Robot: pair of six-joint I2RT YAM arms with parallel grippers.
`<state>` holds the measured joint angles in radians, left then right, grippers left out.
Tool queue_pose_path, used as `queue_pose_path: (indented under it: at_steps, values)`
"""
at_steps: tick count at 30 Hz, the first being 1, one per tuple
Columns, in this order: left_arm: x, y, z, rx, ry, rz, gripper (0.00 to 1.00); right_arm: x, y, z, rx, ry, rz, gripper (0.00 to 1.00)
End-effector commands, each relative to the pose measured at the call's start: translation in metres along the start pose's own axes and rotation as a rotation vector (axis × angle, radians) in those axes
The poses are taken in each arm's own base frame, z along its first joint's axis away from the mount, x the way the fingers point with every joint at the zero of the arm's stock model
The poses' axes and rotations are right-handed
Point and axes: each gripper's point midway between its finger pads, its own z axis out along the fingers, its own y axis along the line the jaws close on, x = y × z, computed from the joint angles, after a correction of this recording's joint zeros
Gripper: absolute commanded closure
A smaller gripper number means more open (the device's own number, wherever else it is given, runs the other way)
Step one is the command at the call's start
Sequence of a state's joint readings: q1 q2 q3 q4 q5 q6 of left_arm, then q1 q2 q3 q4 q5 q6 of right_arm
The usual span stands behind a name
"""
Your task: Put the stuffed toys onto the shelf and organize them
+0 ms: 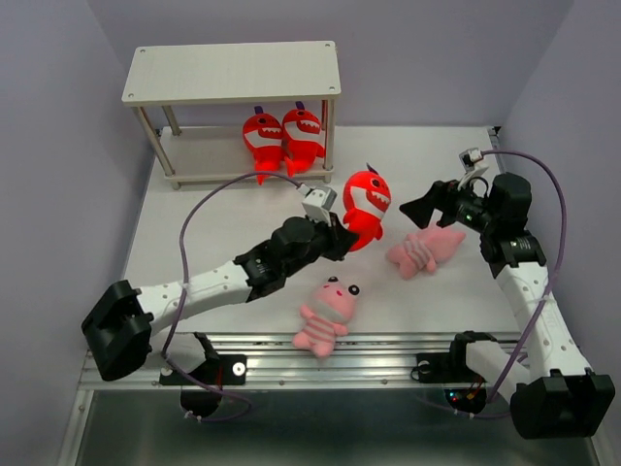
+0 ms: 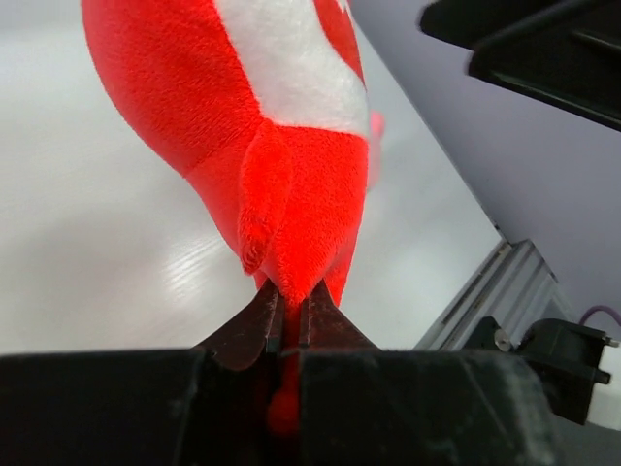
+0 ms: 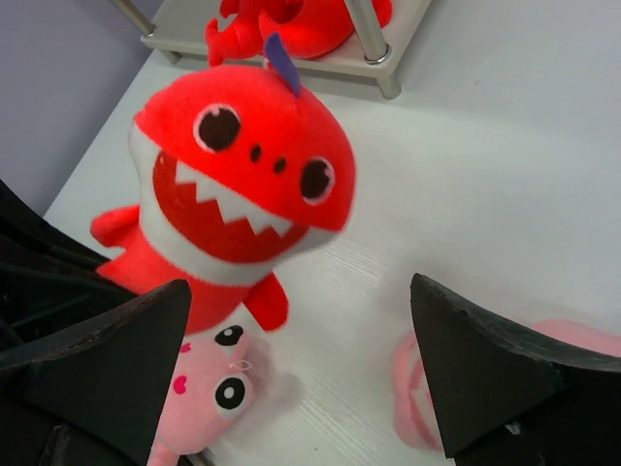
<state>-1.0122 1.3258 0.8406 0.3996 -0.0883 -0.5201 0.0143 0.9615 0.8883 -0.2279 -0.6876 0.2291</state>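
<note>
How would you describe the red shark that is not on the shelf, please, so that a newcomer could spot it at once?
Start at the shelf at the back of the table, where two red sharks stand on the lower board. In front of its right end is a third red shark, the only one off the shelf, pinched at its base by the left gripper.

The left arm (image 1: 199,283) and right arm (image 1: 534,296) are white with black joints. A greyish-purple cable (image 1: 184,233) loops along each. Black wedge fingers (image 3: 485,369) form the right tool (image 3: 299,286).
</note>
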Motion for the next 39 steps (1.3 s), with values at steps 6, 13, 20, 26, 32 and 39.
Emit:
queue_pose_path:
  at_steps: [6,13,20,26,32,39]
  values:
    - [-0.058,0.070,-0.065,-0.122,-0.124,0.098,1.00,-0.002,-0.001,-0.004,-0.011,-0.034,-0.181,0.00]
    - [-0.079,0.129,-0.119,-0.294,-0.172,0.174,1.00,0.034,-0.017,0.006,-0.034,0.049,-0.175,0.00]
    - [-0.101,0.180,-0.140,-0.382,-0.199,0.202,1.00,0.045,0.000,0.000,-0.133,0.062,-0.169,0.00]
    - [-0.137,0.221,-0.145,-0.416,-0.269,0.163,1.00,0.046,0.004,-0.008,-0.138,0.044,-0.229,0.00]
    - [-0.165,0.262,-0.143,-0.435,-0.300,0.115,1.00,0.047,0.006,-0.009,-0.148,0.044,-0.236,0.00]
    - [-0.196,0.309,-0.145,-0.474,-0.340,0.063,1.00,0.049,0.009,-0.010,-0.163,0.046,-0.243,0.00]
